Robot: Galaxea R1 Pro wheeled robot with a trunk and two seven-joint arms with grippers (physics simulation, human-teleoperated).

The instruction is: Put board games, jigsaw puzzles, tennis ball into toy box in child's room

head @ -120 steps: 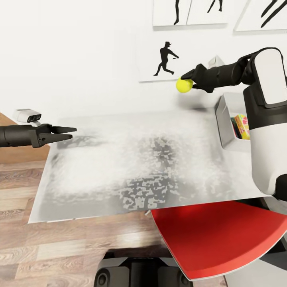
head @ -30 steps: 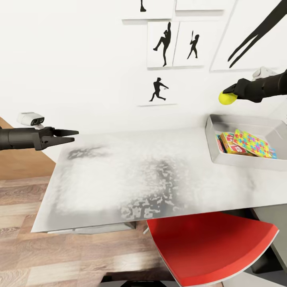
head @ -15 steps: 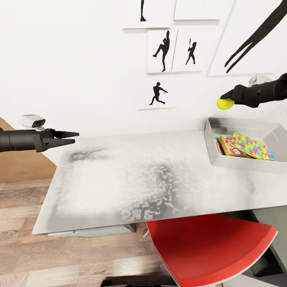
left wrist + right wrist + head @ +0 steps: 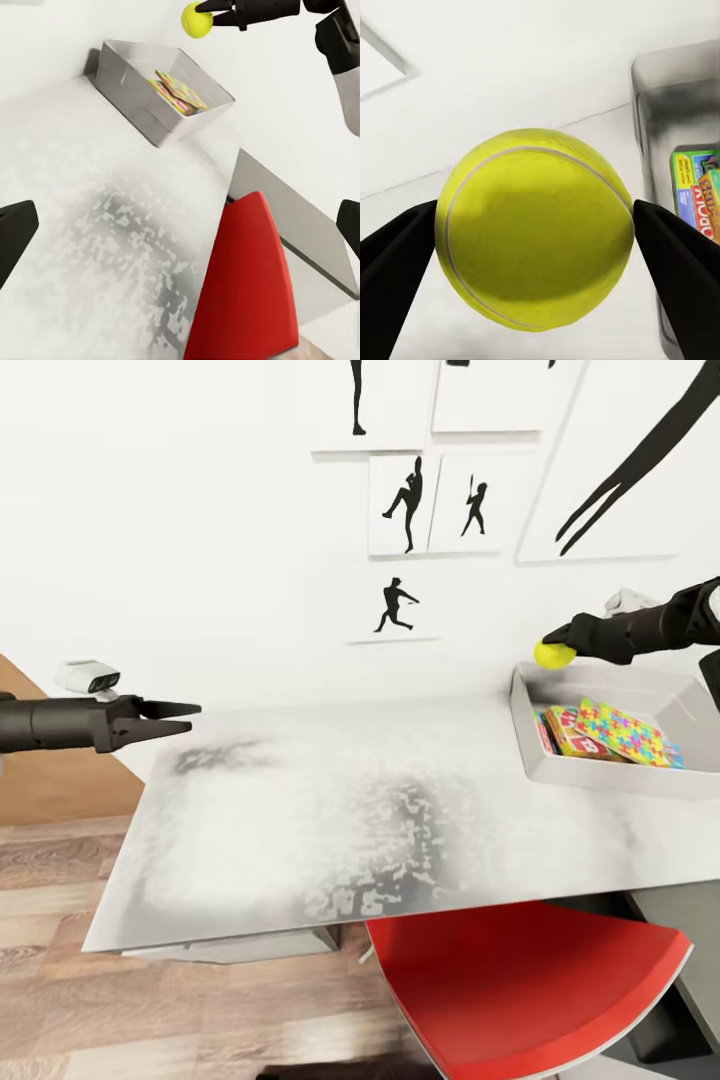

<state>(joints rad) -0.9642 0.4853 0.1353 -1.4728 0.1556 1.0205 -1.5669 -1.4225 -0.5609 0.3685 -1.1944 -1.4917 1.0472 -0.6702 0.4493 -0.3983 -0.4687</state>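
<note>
My right gripper (image 4: 556, 645) is shut on the yellow tennis ball (image 4: 553, 654) and holds it in the air just above the far left corner of the pale grey toy box (image 4: 525, 728). In the right wrist view the ball (image 4: 534, 228) sits between the two dark fingers (image 4: 396, 270). The box holds a jigsaw puzzle (image 4: 625, 731) lying on top of lettered game boxes (image 4: 568, 727). The toy box (image 4: 135, 82) and ball (image 4: 196, 19) also appear in the left wrist view. My left gripper (image 4: 180, 719) is open and holds nothing, at the table's far left corner.
The mottled grey-white table (image 4: 330, 810) stands against a white wall with black silhouette pictures (image 4: 408, 505). A red chair (image 4: 520, 990) is tucked under the table's near edge. Wood plank floor (image 4: 60, 980) lies to the left.
The head view has shifted over these frames. The right gripper with the tennis ball has come down and closer to the toy box's far left corner. The left gripper keeps its place.
</note>
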